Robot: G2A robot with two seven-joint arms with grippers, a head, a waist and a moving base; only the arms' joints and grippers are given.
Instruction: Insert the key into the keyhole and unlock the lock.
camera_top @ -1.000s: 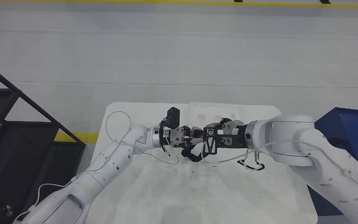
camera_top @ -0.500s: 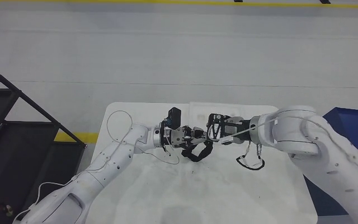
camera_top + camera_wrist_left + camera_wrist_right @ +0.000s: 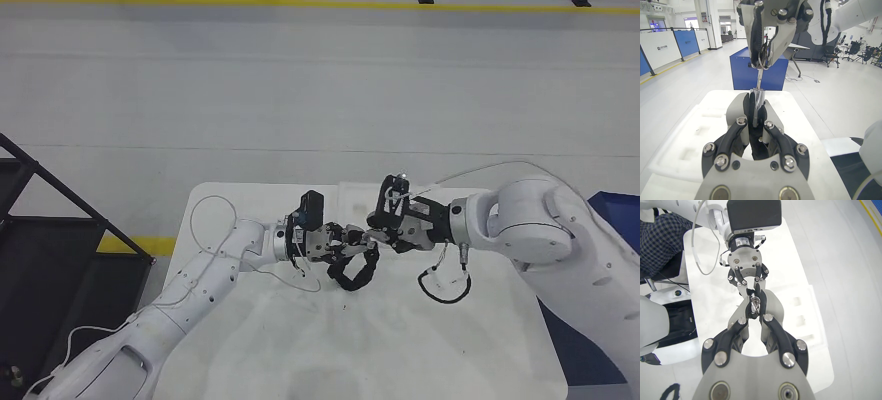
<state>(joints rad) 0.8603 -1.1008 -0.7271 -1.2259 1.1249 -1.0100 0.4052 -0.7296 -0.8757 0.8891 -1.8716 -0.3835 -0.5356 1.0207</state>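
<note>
**Key meets lock in mid-air as the right wrist rolls**

Two robot arms meet tip to tip above a white table [image 3: 806, 117]. The left gripper [image 3: 756, 103] is clamped on a lock [image 3: 758, 98], a shiny metal cylinder gripped between its black pads, with its end face pointing at the other arm. In the top view, a black loop [image 3: 355, 276] attached to the lock hangs below the two grippers.

The right gripper [image 3: 762, 63] is squeezed tight on the head of a key [image 3: 759, 79], and a key ring [image 3: 762, 56] is caught between its fingers. The key's blade runs straight from that gripper to the lock's end face and touches it at the centre. Most of the blade is still outside the lock, and the blade hides the keyhole itself. A white foam tray [image 3: 696, 121] with square pockets lies on the table beside the grippers.

Over the last second the right wrist has rolled about its own axis and its forearm has swung further from the robot. The left arm has barely moved, and the grippers have stayed together. This probably means the key is seated at least part way and the turn is under way. Nothing shows yet whether the lock has opened. The blade may need to go in further before turning will free it.
</note>
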